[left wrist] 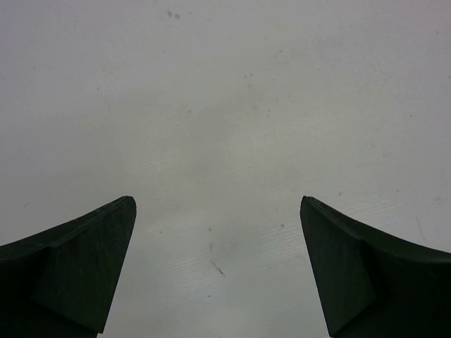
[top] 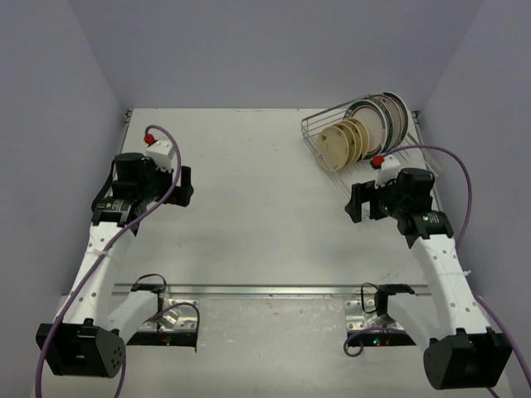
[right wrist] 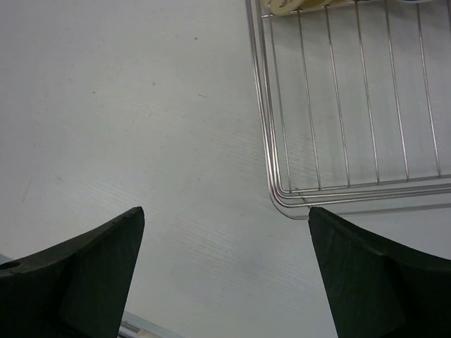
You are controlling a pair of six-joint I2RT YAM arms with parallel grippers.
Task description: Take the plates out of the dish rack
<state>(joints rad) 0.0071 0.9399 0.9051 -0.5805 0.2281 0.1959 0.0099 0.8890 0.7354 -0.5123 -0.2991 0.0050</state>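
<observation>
Left hand [left wrist: 217,201] and right hand [right wrist: 225,211] hang spread wide and empty above the worktop [top: 249,182]. At its far right corner the dish rack [top: 309,131] props the plates [top: 365,128] on edge, none unloaded; the right hand, nearest, looks placed to start.

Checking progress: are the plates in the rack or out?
In: the round cream and white plates stand on edge inside the silver wire dish rack.
</observation>
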